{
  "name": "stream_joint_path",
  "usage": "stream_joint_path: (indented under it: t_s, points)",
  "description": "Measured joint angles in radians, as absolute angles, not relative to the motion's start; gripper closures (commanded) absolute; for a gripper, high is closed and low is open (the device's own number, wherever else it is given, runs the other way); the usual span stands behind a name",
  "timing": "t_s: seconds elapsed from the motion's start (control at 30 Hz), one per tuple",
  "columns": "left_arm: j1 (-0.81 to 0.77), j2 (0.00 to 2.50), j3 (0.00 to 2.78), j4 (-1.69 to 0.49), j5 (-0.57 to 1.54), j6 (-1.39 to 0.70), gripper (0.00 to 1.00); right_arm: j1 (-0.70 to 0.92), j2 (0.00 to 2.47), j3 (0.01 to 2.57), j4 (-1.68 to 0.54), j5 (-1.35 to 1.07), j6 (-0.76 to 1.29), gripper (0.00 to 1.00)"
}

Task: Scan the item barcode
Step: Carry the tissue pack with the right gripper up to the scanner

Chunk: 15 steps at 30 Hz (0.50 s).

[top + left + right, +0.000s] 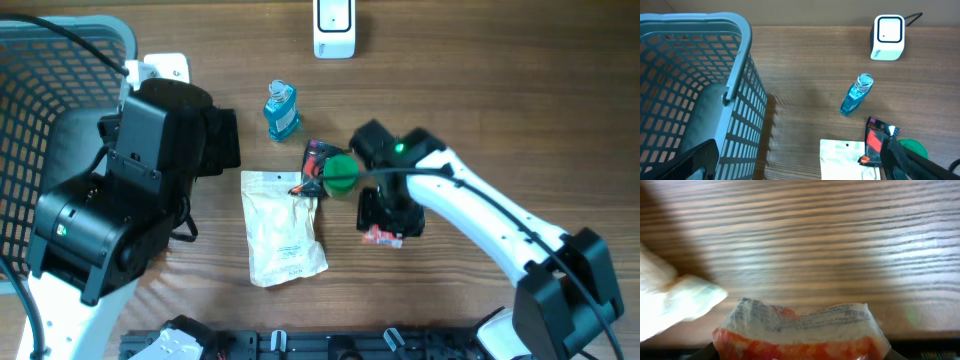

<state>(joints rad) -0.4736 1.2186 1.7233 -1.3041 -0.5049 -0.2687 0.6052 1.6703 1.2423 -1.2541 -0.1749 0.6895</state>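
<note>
Right gripper [385, 222] is pinched on the red packet [800, 330], long edge across the jaws. Scanner [333, 25] sits well up-table, slightly left of it.

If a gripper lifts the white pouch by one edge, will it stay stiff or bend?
The white pouch would probably bend and hang, as it lies flat with wrinkled edges. It looks thin, so likely light. Its smooth surface may slide on the wooden table when pushed.
</note>
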Motion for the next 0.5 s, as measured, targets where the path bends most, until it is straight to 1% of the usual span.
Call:
stream_joint_path:
  t_s: [0.27,0.5]
  points:
    - [-0.474,1.219,1.723,-1.304,-0.505,-0.268,0.00,0.555,1.670,1.474,-1.431,-0.326,0.631,0.38]
    - [-0.474,1.219,1.723,-1.303,-0.505,-0.274,0.00,0.482,1.670,1.564,-1.454,-0.573,0.622,0.38]
